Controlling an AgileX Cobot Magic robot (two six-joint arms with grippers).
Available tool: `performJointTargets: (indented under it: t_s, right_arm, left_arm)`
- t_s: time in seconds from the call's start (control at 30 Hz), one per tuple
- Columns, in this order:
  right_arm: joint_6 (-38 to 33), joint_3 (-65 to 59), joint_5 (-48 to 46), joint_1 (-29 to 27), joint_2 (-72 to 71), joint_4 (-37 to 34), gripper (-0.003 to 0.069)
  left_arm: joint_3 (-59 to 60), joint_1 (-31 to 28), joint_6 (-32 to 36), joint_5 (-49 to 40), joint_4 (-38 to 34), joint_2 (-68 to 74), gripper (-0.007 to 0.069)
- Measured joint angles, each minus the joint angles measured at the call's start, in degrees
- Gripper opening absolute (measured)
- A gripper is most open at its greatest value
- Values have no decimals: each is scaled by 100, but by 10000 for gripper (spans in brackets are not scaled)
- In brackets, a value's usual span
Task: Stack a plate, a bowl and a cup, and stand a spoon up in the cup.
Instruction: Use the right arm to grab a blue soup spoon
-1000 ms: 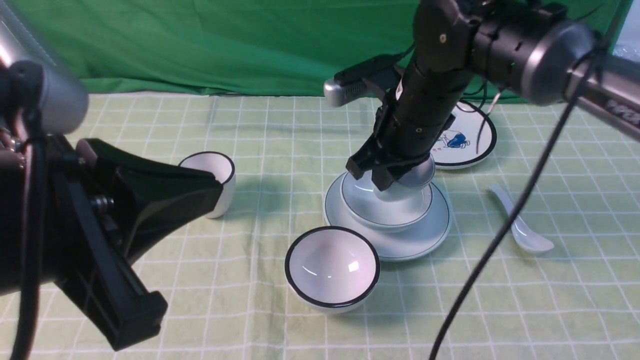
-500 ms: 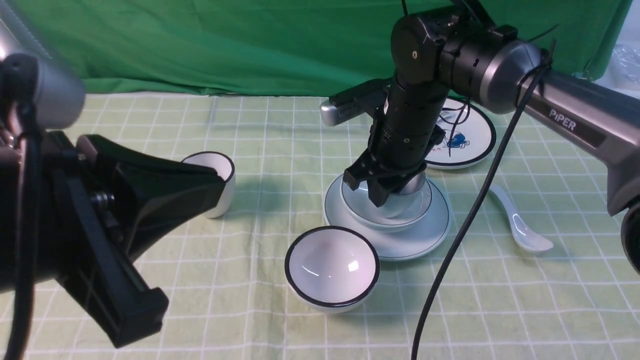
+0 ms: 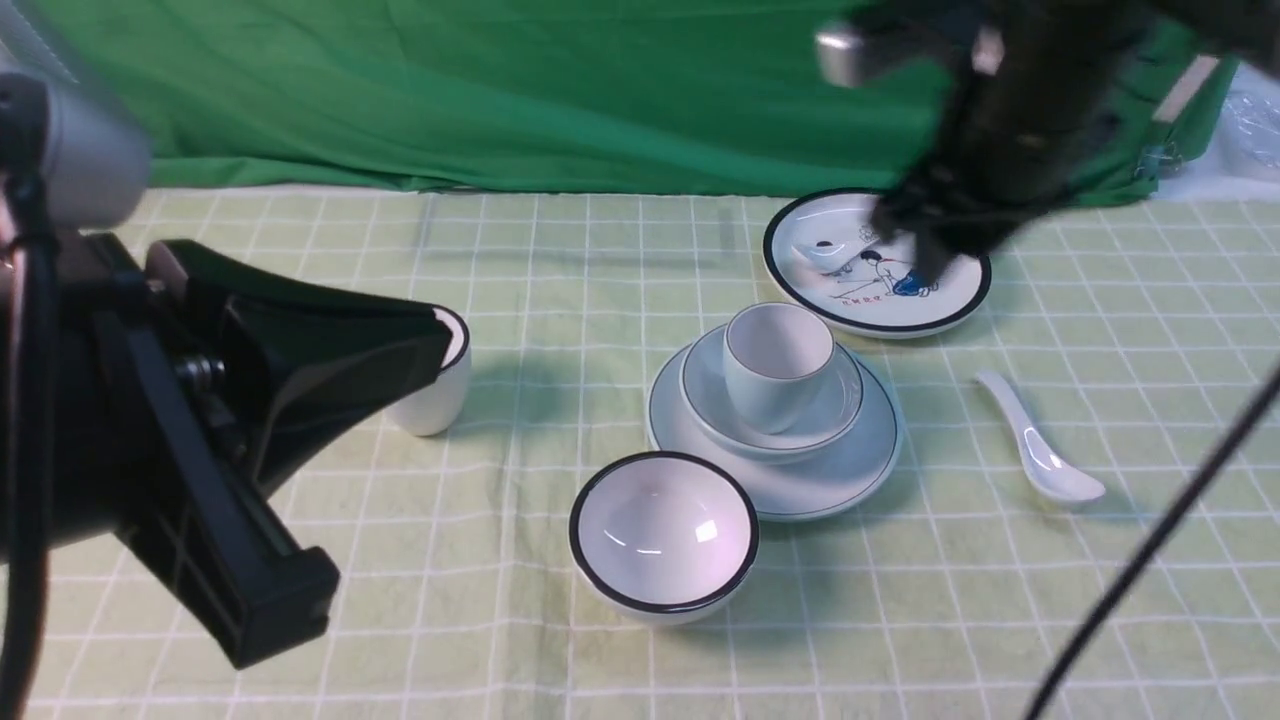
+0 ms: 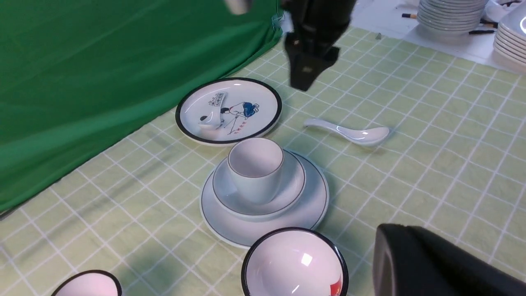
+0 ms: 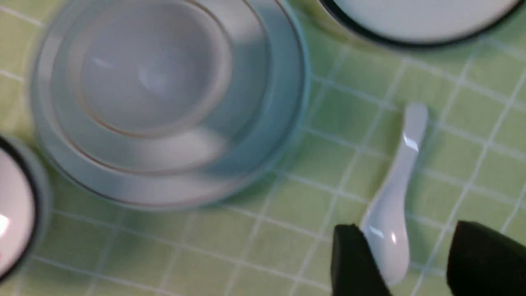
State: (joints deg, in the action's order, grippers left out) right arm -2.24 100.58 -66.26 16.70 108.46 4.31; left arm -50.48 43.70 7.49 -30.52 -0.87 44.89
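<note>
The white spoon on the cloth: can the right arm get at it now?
Probably yes. The spoon lies alone on the cloth, apart from the stacked plate, and the right gripper is open above, with nothing between them.

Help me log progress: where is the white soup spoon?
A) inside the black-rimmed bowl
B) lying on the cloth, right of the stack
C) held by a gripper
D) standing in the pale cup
B: the spoon lies flat on the cloth right of the plate; the cup is empty.
</note>
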Motion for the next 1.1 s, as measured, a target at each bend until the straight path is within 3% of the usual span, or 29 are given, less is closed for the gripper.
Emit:
performJointTargets:
  t_s: [0.2, 0.6, 0.8, 0.87, 1.1]
  right_arm:
    - [-402, -1221, 1073, -1076, 416, -1119, 460]
    - [-763, -1242, 2446, -1181, 1269, -1267, 465]
    - [-905, -1232, 2548, -1181, 1316, -1188, 300]
    - [-964, -1232, 2476, -1181, 1307, -1200, 174]
    - [-1208, -1529, 2185, -1145, 415, -1510, 167]
  left_arm:
    - [0, 0, 0, 64, -14, 0, 4]
    - [0, 0, -6, 277, -153, 209, 4]
    - [0, 0, -6, 274, -166, 227, 4]
    - [0, 0, -6, 229, -166, 227, 4]
    - [0, 0, -1, 120, -114, 227, 4]
